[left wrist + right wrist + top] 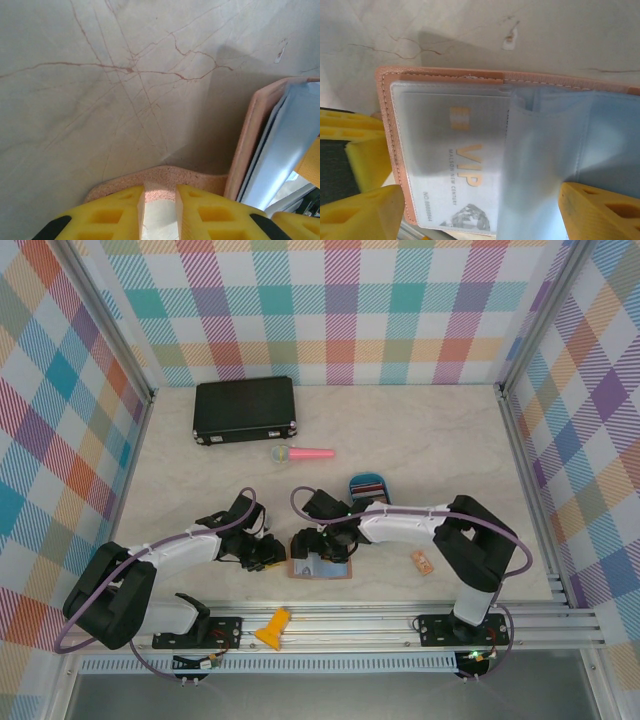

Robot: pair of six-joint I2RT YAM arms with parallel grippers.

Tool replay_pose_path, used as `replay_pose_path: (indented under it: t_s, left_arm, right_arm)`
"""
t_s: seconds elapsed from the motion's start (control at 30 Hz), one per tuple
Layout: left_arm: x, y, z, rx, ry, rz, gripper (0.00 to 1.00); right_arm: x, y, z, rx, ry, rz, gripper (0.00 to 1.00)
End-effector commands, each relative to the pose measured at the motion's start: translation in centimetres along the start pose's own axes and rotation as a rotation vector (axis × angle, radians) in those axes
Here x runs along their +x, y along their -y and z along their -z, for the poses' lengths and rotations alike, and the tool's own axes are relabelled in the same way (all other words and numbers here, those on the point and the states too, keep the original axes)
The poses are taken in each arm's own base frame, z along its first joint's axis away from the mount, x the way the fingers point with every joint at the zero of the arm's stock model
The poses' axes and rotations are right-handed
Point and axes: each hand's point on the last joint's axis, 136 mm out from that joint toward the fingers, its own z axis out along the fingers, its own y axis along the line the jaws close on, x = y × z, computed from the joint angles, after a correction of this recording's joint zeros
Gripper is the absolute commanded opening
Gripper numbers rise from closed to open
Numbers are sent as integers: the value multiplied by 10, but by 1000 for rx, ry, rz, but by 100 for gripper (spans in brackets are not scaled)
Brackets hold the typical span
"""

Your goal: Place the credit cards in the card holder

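The card holder (335,571) lay open near the middle of the table's (420,430) near edge, its long axis running along that edge, left to right. One pinkish-brown cover lay flat on the marble. In the left wrist view the other part of the card holder (250,145) stood up on edge with its grey-blue sleeves facing right.

The left gripper (268,556) reached in from the holder's left end. Seen from its own camera, the left gripper (160,196) was open to a narrow gap over the rounded edge of the holder's leather cover.

The right gripper (322,543) hung directly over the holder. In its wrist view the right gripper (480,200) had its jaws spread wide and held nothing. One finger sat at the stitched left edge of the card holder (445,75) and the other over the grey-blue sleeve.

A white card (465,165) printed "VIP" in gold sat inside a clear sleeve. Its long side ran along the stitched edge, and a loose grey-blue sleeve overlapped its right part.

More credit cards (370,490) stood in a blue tray (366,476) just beyond the holder, toward the far edge. An orange tag (421,561) lay right of the holder near the near edge. A black case (245,410) sat by the far-left corner.
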Motion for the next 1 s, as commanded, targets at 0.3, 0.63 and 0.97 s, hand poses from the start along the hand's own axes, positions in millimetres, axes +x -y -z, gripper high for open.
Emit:
replay_pose_path:
  t_s: [0.3,0.63,0.97]
  left_arm:
    - [22,-39,-6,-137,-72,80,25]
    - [22,-39,-6,-144,-70,81,25]
    - [21,-39,-4,-150,-70,83,25]
  right_arm:
    - [-3,-28,16,-148,51,13,81]
    - [-4,-31,8,-284,42,-18,81]
    - [-6,-44,12,-372,51,6,80]
